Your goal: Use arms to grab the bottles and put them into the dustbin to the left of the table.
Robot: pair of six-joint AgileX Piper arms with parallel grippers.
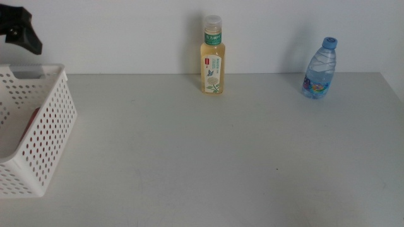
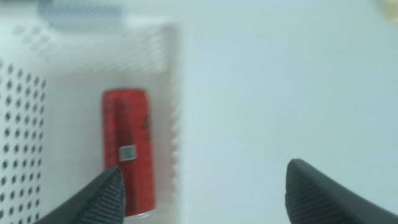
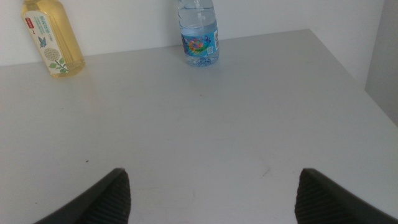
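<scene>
Grey-white table (image 1: 208,157) against a white wall — both grippers' jaws wide open, holding nothing.

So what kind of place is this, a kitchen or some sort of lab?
Probably a lab or test bench, not a kitchen: a bare grey-white table against a plain white wall, with only a tea bottle, a water bottle and a white perforated dustbin holding a red can.

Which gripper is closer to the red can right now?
Left. The left gripper hangs open right above the dustbin where the red can lies. The right gripper waits open over the table, facing the standing bottles.
</scene>
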